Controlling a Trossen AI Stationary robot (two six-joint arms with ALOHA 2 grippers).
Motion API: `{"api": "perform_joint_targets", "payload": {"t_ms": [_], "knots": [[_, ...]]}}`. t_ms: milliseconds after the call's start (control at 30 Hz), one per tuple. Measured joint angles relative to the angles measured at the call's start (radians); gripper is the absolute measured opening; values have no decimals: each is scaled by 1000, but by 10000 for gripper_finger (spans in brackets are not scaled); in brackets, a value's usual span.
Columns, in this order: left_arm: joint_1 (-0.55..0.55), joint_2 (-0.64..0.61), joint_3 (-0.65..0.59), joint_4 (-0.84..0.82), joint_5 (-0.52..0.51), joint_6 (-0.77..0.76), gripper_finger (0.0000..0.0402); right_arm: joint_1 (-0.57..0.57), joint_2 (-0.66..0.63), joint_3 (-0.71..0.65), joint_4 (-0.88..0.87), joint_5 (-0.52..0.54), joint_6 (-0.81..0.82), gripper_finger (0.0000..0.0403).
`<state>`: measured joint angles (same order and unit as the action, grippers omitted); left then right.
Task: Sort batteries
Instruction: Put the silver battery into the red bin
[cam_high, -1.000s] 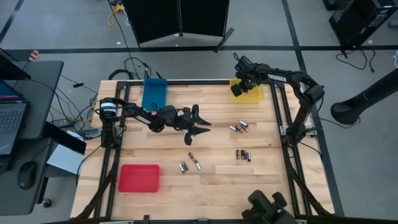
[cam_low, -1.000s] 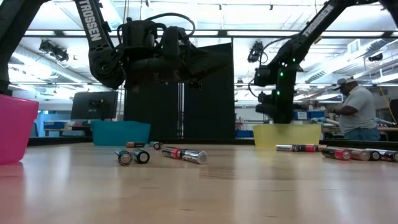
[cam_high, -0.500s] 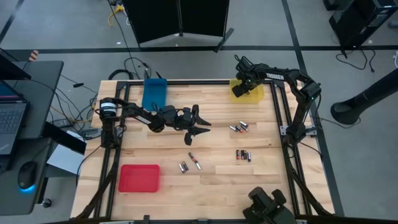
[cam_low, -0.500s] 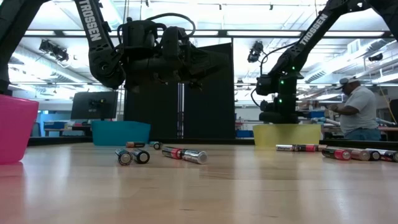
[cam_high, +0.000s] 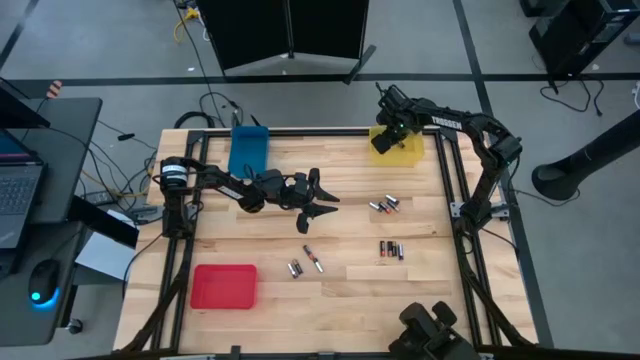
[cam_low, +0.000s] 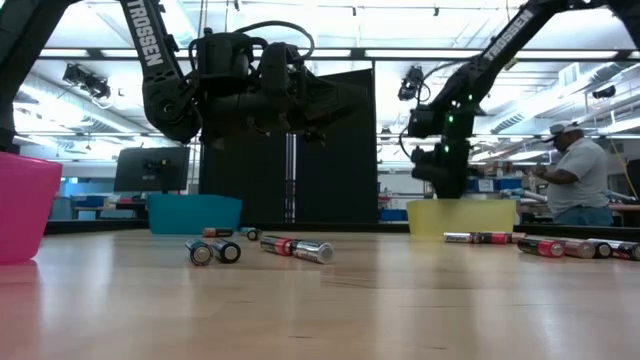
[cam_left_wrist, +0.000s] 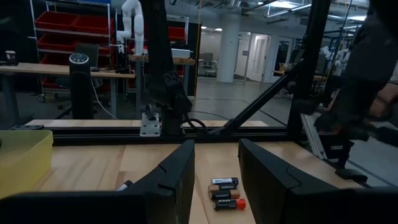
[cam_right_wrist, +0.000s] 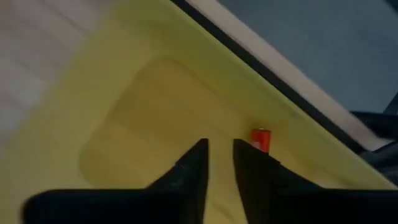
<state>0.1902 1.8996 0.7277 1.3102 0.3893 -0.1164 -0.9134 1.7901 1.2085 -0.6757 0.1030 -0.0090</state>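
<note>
Our right tool hangs over the yellow tray, fingers a narrow gap apart and holding nothing; one cell lies against the tray wall, so we judge this a drop-off. Our left tool waits mid-tabletop, fingers spread and empty (aimed at a cluster). Other batteries lie loose on the tabletop, unsorted.

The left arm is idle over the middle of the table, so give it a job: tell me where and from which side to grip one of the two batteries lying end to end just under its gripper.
Grip either battery across its round body at its own mid-length, coming straight down. It lies flat, clear of the pair nearby, so the left gripper could straddle it, fingers crossing its long axis.
</note>
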Motion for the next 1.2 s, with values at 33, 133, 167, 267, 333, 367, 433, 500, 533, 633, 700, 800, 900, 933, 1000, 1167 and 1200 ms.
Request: {"api": "perform_joint_targets", "payload": {"t_ms": [33,133,167,267,333,367,433,500,533,633,700,800,900,933,1000,1167,1200], "knots": [[0,0,0,0,0,0,132,5,-19,0,-2,0,-8,51],[0,0,0,0,0,0,132,21,-86,1,-17,-1,-17,11],[0,0,0,0,0,0,132,27,-109,1,-23,0,-17,11],[0,0,0,0,0,0,132,60,-181,-19,-40,0,-11,12],[0,0,0,0,0,0,132,94,-234,-55,-40,-1,3,7],[0,0,0,0,0,0,132,114,-261,-78,-29,-1,11,7],[0,0,0,0,0,0,131,158,-317,-133,-2,-8,34,7],[0,0,0,0,1,0,131,210,-375,-193,26,-21,63,7],[0,0,0,0,7,0,131,239,-403,-226,42,-22,78,6],[0,0,0,0,15,0,131,337,-480,-312,74,-22,142,5],[0,0,0,0,18,0,131,409,-526,-359,95,-22,194,5],[0,0,0,-4,36,-1,131,515,-575,-408,102,-23,280,5],[0,0,0,-7,70,-3,131,595,-595,-430,84,-31,357,6],[0,0,0,-7,78,-4,131,613,-595,-435,77,-31,373,7],[0,0,0,-7,91,-6,131,638,-586,-443,55,-31,392,12],[0,0,0,-13,118,-6,131,635,-517,-450,30,-30,425,34],[0,0,0,-19,131,-4,131,630,-500,-450,33,-30,421,39]]}}
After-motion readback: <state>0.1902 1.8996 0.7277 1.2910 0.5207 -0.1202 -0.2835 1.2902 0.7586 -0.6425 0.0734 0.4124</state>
